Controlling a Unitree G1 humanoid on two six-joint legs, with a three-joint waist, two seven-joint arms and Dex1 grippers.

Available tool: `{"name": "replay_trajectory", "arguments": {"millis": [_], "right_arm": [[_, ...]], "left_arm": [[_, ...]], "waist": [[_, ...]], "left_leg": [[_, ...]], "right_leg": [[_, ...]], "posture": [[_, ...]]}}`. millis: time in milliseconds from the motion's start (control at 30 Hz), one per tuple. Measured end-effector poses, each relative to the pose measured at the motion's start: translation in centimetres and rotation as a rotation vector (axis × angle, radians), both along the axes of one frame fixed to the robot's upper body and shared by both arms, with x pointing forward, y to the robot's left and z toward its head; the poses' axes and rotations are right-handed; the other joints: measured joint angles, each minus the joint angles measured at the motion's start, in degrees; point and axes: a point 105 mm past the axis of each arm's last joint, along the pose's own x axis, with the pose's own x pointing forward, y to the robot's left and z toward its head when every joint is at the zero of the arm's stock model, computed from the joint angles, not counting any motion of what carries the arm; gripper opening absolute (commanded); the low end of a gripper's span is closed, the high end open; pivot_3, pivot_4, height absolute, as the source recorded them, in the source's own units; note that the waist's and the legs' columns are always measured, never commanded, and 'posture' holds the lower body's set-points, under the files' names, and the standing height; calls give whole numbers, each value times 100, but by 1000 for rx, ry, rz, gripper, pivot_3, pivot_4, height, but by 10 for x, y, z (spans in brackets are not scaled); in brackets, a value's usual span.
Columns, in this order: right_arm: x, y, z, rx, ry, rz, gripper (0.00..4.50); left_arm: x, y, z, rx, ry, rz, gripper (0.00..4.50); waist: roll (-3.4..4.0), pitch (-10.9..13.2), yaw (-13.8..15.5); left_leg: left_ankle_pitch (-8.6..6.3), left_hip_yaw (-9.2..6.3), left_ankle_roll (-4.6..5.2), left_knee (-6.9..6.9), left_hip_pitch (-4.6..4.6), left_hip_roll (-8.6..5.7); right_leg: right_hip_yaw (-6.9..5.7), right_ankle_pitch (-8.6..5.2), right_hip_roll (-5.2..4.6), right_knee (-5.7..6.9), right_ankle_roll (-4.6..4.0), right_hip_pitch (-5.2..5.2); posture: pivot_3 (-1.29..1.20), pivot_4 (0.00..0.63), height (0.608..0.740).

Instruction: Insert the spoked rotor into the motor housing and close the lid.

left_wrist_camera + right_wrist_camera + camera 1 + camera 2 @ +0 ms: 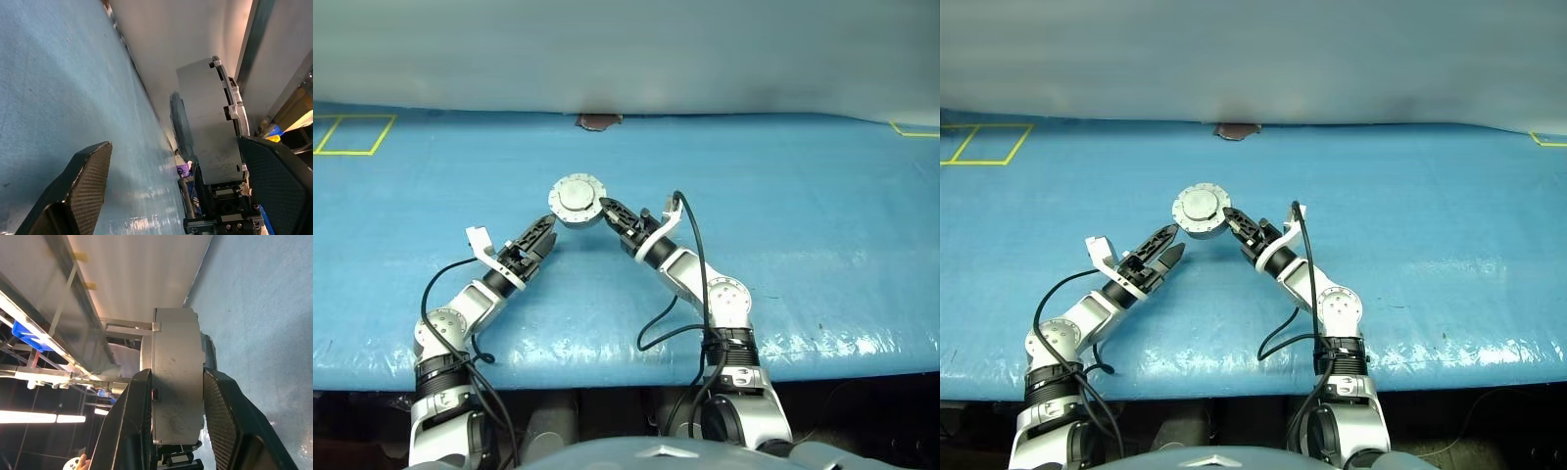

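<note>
Gripping the motor housing (578, 201) by its edge, the right gripper (607, 211) had one black finger on each flat face of the short silver cylinder, as the right wrist view showed, with the housing (176, 372) pinched between the two pads and raised off the blue table cover (803, 245). From the head views the housing sat near the centre of the frame, slightly above the middle, its round scalloped face turned toward the camera and lifted clear of the cover. The lid (578, 195) appeared seated on the housing, its toothed edge ringing a paler centre; whether it was fully closed could not be told. The left gripper (544, 238) stood just lower left of the housing, fingers spread wide and apart from it, holding nothing. In the left wrist view its two fingers (88, 181) framed the housing (205, 132) with open space only beside the left-hand one. The spoked rotor could not be made out.
</note>
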Motion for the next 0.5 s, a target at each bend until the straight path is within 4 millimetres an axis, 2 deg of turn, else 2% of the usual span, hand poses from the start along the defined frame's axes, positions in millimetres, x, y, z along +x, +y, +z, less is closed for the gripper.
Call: {"name": "replay_trajectory", "arguments": {"millis": [500], "right_arm": [[-9,17,-7,-42,18,86,1221]], "left_arm": [[-1,2,8,-63,-29,4,4485]], "waist": [[0,0,0]], "left_leg": [[0,1,0,5,0,0]], "right_leg": [[2,3,1,2,-2,1]], "posture": [[0,150,740]]}}
